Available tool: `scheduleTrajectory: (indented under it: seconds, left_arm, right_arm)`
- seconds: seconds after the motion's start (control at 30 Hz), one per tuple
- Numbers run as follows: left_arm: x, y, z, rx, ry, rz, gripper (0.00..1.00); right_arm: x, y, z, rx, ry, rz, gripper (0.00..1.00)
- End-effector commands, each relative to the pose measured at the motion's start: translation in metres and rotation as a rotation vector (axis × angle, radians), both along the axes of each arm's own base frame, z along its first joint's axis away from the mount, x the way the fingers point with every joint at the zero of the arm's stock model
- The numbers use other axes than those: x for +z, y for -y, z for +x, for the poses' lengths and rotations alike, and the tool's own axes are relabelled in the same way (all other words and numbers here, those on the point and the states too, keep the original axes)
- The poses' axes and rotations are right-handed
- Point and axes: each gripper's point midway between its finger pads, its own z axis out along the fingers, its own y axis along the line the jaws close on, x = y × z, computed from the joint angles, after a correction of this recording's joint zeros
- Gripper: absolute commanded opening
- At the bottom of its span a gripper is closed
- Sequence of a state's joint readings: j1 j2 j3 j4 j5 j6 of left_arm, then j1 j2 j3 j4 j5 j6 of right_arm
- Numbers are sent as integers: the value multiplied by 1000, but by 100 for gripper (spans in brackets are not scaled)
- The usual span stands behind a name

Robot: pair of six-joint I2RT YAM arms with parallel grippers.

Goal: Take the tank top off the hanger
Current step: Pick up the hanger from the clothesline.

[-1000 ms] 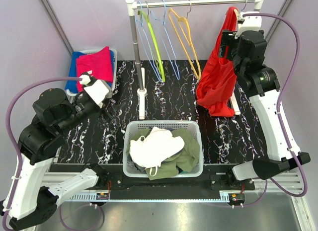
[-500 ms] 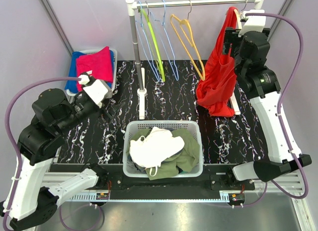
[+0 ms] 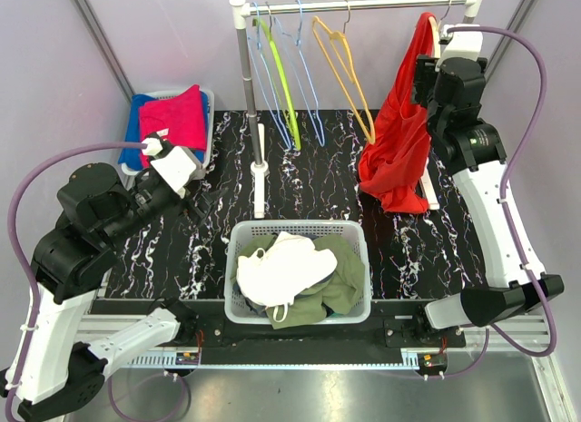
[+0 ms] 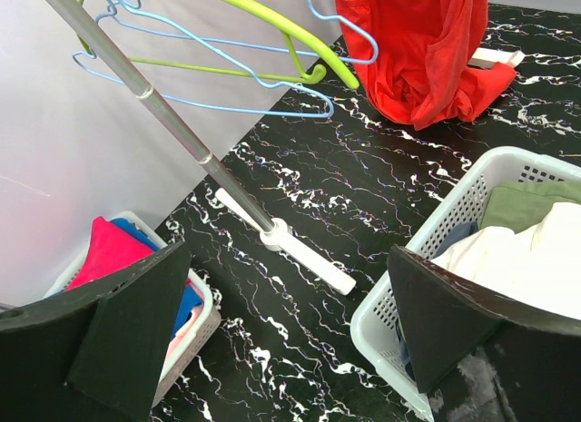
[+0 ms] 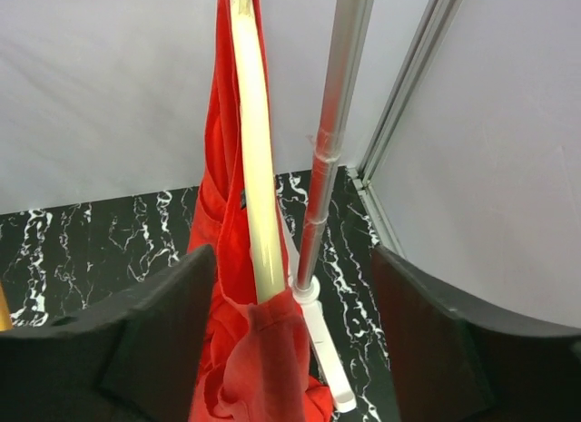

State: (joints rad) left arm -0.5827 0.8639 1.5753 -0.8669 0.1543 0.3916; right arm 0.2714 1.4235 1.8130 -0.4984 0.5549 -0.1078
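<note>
One red tank top (image 3: 397,159) hung on one cream hanger (image 5: 254,168) at the rail's (image 3: 363,4) right end. The right gripper (image 5: 292,254) stood wide open astride that hanger, gripping nothing. The left gripper (image 4: 289,251) was fully open and empty over the table (image 3: 309,191). Four hangers hung bare: two blue hangers (image 4: 227,106), one green hanger (image 4: 300,36), one yellow hanger (image 3: 362,130). Two baskets held clothes: a white basket (image 3: 354,231) and a small basket (image 3: 211,118)
</note>
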Motion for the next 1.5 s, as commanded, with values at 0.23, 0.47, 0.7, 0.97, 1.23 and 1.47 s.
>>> scheduleTrajectory:
  seconds: [0.23,0.47,0.7,0.97,1.23,1.47]
  left_arm:
    - [12,4,-2,-25,38,-32,99]
    - [13,4,-3,-28,42,-35,99]
    - [12,3,-3,-26,45,-27,99]
    - [11,3,-3,-25,43,-24,99]
    - [11,-1,-3,-13,51,-22,99]
    - [11,0,-3,-18,49,-22,99]
  right_arm:
    - [-21,-3,5,14,-25,43,52]
    - [-7,6,1,-24,16,45,7]
    - [30,13,-6,-42,136,33,0]
    - [66,-7,-6,101,271,-5,0]
    - [83,-18,-7,182,324,-68,0]
    - [70,-16,-32,201,315,-32,0]
